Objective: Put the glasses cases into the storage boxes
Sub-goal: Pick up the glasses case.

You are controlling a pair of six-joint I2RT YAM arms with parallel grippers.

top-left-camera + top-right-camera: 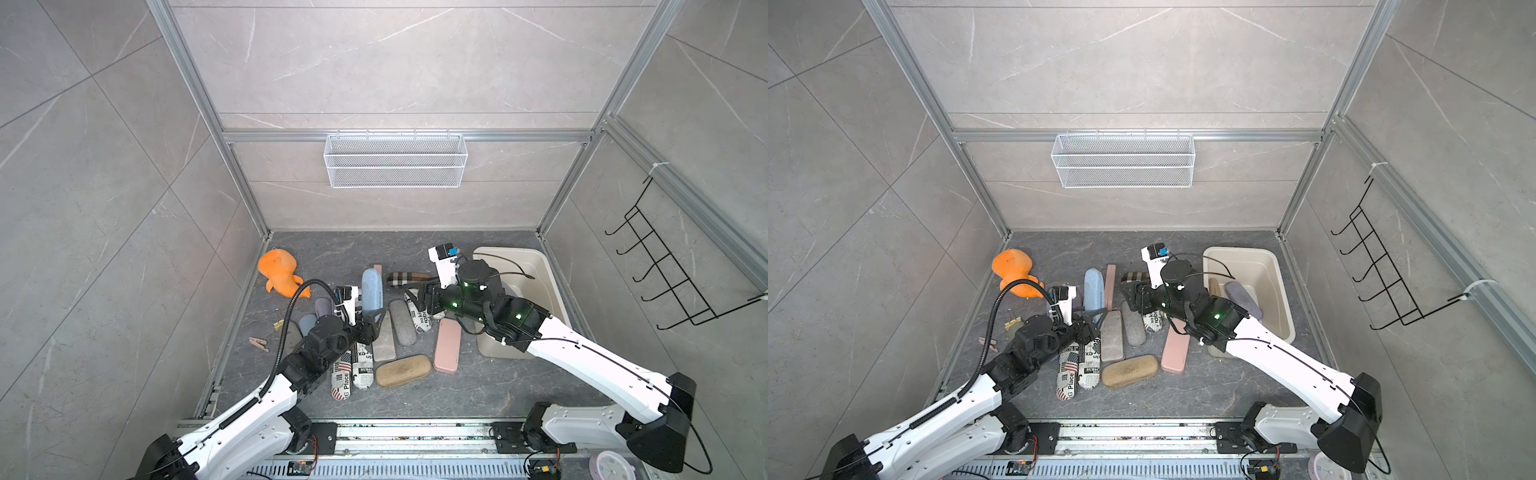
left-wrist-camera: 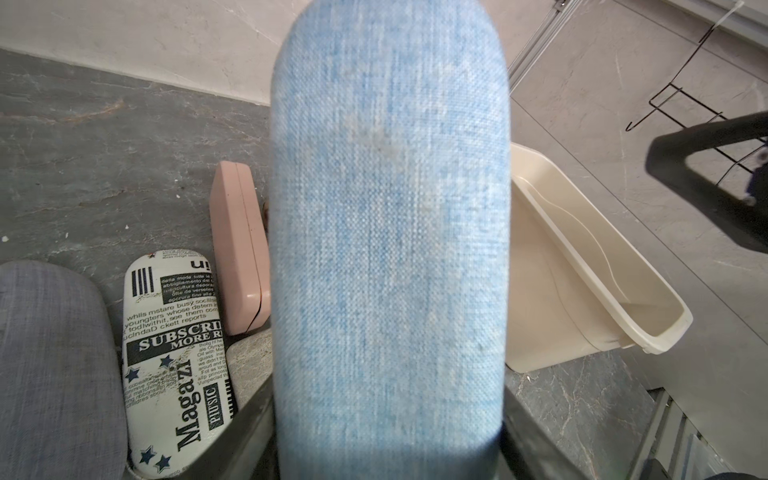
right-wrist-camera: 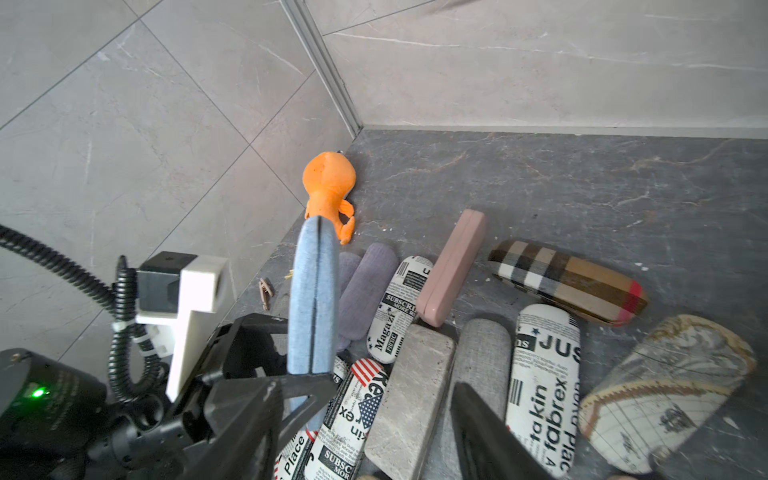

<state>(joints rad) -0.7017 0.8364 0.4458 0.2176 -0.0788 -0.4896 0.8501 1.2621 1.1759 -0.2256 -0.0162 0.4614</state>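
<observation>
Well, the left hand (image 1: 372, 316) is clamped tight on the blue fabric case (image 1: 371, 286), gripping its lower end so it stands nearly upright above the pile. That is well apart from the cream tub (image 1: 1262, 272), where a lilac-grey case (image 1: 1244, 300) already lies. I'd judge the blue one light and rigid, a hard shell under coarse weave that offers good purchase; held by one end, though, it could pivot. The right hand (image 1: 1133, 298) hovers part open, apparently empty, over the pile on the dark marbled tabletop (image 1: 478, 386). Down there the pink case (image 1: 447, 345) looks glossy and slippery — better pinched across its long sides, mid-length.
</observation>
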